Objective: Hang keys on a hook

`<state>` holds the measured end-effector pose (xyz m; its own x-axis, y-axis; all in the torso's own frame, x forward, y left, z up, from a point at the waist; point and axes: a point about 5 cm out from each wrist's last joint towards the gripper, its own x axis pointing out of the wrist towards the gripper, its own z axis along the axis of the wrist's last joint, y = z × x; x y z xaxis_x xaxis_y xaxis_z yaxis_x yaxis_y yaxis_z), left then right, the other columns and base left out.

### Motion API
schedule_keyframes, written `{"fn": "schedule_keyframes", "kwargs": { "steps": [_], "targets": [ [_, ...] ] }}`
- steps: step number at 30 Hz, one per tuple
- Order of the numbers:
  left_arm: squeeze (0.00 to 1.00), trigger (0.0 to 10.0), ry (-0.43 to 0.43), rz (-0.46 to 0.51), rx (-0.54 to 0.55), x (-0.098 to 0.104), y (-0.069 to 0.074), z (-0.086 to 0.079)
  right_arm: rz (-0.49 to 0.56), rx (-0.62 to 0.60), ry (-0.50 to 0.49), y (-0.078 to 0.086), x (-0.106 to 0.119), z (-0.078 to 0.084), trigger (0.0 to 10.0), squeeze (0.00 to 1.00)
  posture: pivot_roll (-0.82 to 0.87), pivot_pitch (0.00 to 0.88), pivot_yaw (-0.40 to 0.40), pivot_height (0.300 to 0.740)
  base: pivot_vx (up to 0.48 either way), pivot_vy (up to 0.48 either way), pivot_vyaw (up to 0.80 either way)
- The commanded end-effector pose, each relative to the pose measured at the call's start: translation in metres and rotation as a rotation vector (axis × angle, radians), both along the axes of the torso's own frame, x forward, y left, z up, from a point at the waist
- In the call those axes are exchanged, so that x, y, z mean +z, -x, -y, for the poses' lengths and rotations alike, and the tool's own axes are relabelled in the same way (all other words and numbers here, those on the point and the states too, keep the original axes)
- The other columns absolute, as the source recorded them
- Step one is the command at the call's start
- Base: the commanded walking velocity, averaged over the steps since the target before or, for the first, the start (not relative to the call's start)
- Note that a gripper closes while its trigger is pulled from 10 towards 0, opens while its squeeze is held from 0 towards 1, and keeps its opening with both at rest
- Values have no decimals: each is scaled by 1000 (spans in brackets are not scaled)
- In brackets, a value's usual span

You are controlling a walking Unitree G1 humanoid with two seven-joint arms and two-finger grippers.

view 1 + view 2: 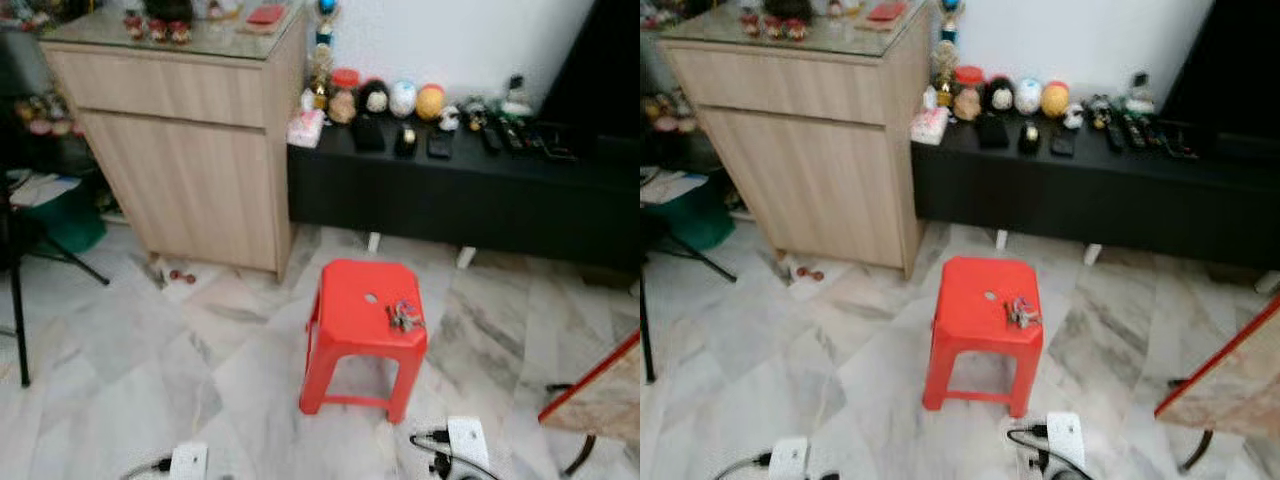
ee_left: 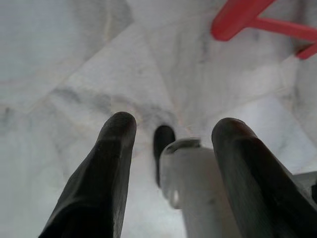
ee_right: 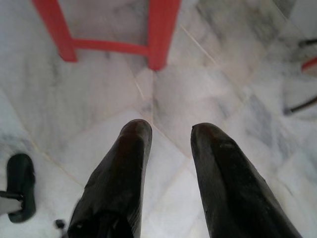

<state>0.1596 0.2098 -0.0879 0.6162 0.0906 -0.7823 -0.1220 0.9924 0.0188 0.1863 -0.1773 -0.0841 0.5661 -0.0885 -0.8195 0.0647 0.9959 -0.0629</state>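
Keys (image 1: 404,317) sit in a small bunch on top of a red plastic stool (image 1: 352,320), near its right edge, w/ nothing gripping them yet. Stool stands on marble floor (image 1: 120,370) in front of a black low console (image 1: 470,195) & beside a wood cabinet (image 1: 180,150). Left gripper (image 2: 173,153) & right gripper (image 3: 171,148) both hang low w/ fingers spread, empty, pointing at floor near the stool legs, probably idle for the approach. Pickup not yet begun; can't make out a hook.
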Motion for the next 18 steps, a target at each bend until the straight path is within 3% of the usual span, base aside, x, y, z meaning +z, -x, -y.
{"fn": "schedule_keyframes", "kwargs": {
  "steps": [1,18],
  "targets": [
    [0,10000,10,-33,-6,-4,6,6,-15,-20,-2,5,-2,3,10000,0,20,0,-66,740,240,0,0],
    [0,10000,15,-24,-10,-4,4,9,-13,-21,0,5,-2,3,10000,0,22,0,-66,740,240,0,0]
  ]
}}
